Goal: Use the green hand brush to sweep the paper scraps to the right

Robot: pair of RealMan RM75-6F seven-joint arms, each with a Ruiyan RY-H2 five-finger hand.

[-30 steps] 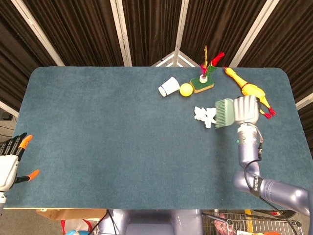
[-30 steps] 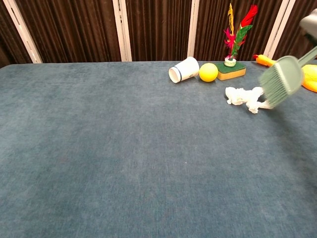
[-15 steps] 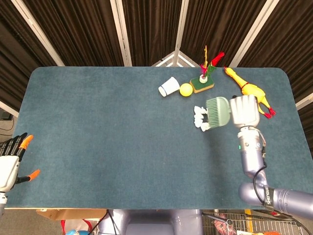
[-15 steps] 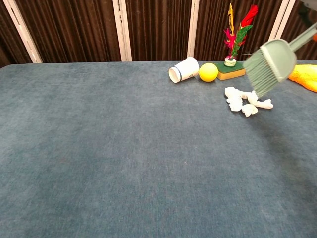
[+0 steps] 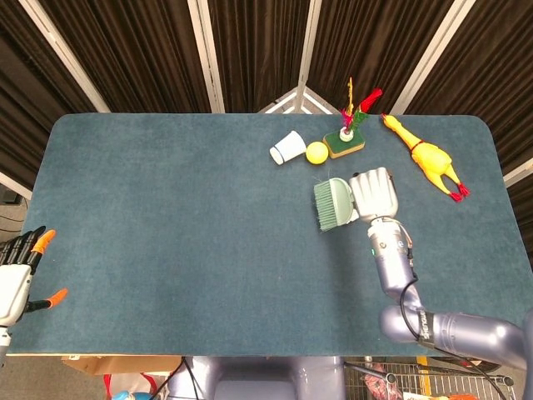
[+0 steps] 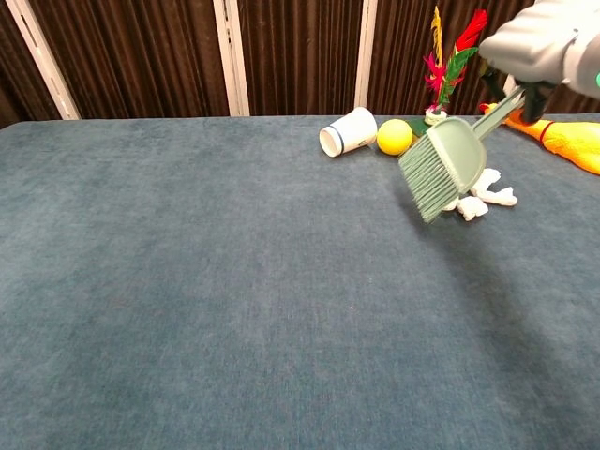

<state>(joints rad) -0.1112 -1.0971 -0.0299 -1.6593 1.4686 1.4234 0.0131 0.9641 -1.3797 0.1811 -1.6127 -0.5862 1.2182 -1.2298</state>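
Note:
My right hand [image 5: 373, 194] [image 6: 544, 42] grips the handle of the green hand brush [image 5: 334, 202] [image 6: 442, 167]. The brush head hangs above the table, its bristles pointing left and down, just left of the white paper scraps [image 6: 486, 194]. In the head view the brush and hand cover the scraps. My left hand [image 5: 21, 271] hovers off the table's left front corner, fingers spread and holding nothing.
A white paper cup [image 5: 286, 147] lies on its side beside a yellow ball [image 5: 316, 152] and a green base with feathers [image 5: 345, 142] at the back. A yellow rubber chicken [image 5: 426, 154] lies at the back right. The blue table [image 5: 166, 217] stretches wide to the left.
My right hand has carried the brush leftward, from right of the scraps, over them, to their left side. The scraps shifted slightly early on. The left hand stayed still.

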